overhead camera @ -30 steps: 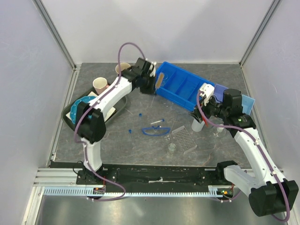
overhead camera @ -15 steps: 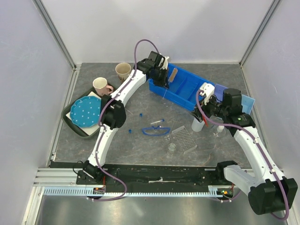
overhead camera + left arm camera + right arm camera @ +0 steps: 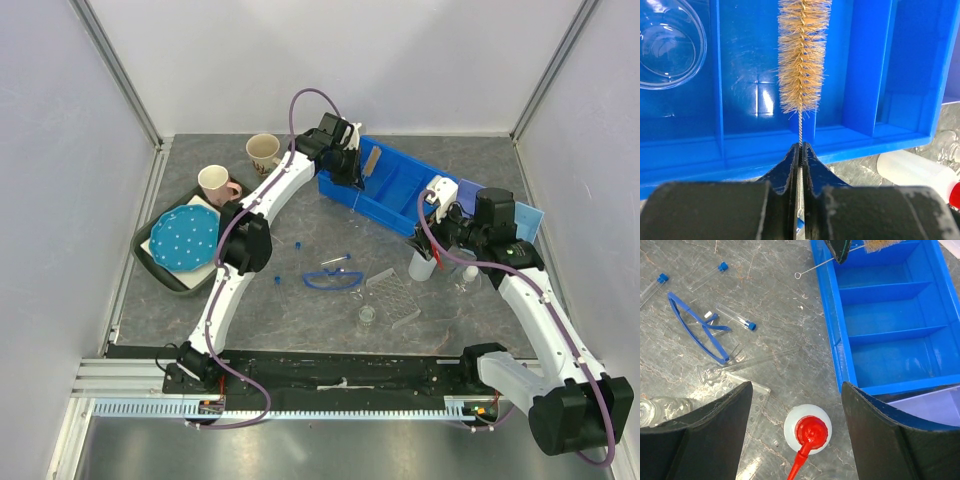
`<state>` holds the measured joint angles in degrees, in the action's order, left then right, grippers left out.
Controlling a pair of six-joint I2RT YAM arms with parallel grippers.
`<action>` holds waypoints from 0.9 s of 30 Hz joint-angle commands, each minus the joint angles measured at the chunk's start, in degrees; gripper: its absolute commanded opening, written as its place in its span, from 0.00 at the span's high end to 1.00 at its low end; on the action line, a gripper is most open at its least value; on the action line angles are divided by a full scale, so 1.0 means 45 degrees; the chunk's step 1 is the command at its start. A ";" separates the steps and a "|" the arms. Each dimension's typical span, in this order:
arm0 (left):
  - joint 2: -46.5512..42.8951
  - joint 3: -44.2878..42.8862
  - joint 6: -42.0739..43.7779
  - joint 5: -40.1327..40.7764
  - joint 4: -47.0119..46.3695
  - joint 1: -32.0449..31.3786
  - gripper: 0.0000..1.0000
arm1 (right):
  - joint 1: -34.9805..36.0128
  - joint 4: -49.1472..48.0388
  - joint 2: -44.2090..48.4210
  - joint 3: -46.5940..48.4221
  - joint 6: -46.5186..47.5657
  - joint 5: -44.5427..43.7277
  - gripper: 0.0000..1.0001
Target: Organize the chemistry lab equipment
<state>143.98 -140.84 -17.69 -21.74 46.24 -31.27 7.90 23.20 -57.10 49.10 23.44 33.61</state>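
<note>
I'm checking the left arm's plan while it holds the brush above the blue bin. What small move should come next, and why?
Probably lower the left pincer slightly, then open it, so the brush drops into the blue bin. The jaws are shut on its wire stem, and the bristles hang over a compartment showing bare floor, beside the one with a clear glass vessel.

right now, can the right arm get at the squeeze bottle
Probably yes: the right gripper hangs open directly above the squeeze bottle, and nothing shows between the two.
</note>
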 commanded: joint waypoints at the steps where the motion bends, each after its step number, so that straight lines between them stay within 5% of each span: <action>1: 0.0230 -0.0598 -0.0735 -0.0189 -0.0918 -0.0025 0.89 | -0.0076 -0.0273 -0.0025 0.0085 0.0162 0.0149 0.21; 17: -0.0568 -0.0345 -0.1341 0.0571 -0.1349 0.0112 0.71 | -0.0174 -0.0293 -0.0104 0.0046 0.0162 0.0188 0.21; 23: -0.3573 0.1820 -0.0680 0.1470 -0.2441 0.0229 0.53 | -0.0291 -0.0370 -0.0182 -0.0071 0.0201 0.0442 0.20; 27: -0.6365 0.5286 -0.0249 0.2016 -0.3807 0.0229 0.36 | -0.0369 -0.0390 -0.0241 -0.0188 0.0337 0.0695 0.20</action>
<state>131.22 -126.89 -21.58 -16.16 38.06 -30.46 6.76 23.18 -58.00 49.08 23.66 34.22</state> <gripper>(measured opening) 0.564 0.801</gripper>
